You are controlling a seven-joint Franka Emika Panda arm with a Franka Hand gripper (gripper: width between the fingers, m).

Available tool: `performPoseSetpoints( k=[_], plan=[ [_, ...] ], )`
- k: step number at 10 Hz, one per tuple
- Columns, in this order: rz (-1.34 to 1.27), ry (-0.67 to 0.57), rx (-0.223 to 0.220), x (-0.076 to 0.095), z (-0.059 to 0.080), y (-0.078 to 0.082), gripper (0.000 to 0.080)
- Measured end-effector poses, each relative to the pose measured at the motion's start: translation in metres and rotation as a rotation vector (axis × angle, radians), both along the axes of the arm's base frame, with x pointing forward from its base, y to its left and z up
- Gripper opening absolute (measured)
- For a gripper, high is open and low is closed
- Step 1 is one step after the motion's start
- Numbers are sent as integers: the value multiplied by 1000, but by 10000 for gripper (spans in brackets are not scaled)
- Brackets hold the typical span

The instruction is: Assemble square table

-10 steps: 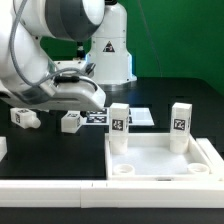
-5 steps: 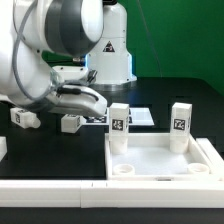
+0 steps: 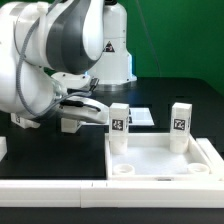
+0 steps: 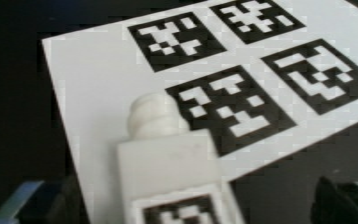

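Observation:
The white square table top (image 3: 160, 160) lies at the front right of the exterior view. Two tagged white legs (image 3: 118, 127) (image 3: 180, 122) stand upright in its far corner sockets. A loose leg (image 3: 69, 123) lies on the black table under my arm. My gripper (image 3: 88, 113) hovers just beside and above it. In the wrist view that leg (image 4: 158, 165) lies with its round end over the marker board (image 4: 105, 70). My gripper (image 4: 190, 208) is open; its dark fingers (image 4: 30, 205) stand wide apart on either side, not touching the leg.
The marker board (image 3: 140, 117) lies flat behind the table top. A long white bar (image 3: 50, 190) runs along the front edge. Another loose white part (image 3: 20, 122) is mostly hidden behind my arm at the exterior view's left. The robot base (image 3: 112, 55) stands at the back.
My arm has swung down and toward the exterior view's right, bringing the gripper closer to the loose leg and covering most of the far-left part. The parts have not moved.

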State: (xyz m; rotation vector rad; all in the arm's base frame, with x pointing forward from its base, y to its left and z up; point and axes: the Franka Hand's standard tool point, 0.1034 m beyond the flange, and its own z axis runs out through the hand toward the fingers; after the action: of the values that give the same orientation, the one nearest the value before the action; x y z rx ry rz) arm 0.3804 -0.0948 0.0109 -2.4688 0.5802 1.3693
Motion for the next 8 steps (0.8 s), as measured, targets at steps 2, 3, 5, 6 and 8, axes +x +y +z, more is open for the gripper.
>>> performPoseSetpoints(
  k=[2, 3, 5, 6, 8],
  plan=[
    [-7, 7, -7, -1, -3, -6, 649],
    [-7, 7, -7, -1, -3, -5, 649],
    [-7, 7, -7, -1, -3, -5, 392],
    [-7, 7, -7, -1, -3, -5, 392],
    [35, -53, 23, 11, 9, -6, 280]
  ],
)
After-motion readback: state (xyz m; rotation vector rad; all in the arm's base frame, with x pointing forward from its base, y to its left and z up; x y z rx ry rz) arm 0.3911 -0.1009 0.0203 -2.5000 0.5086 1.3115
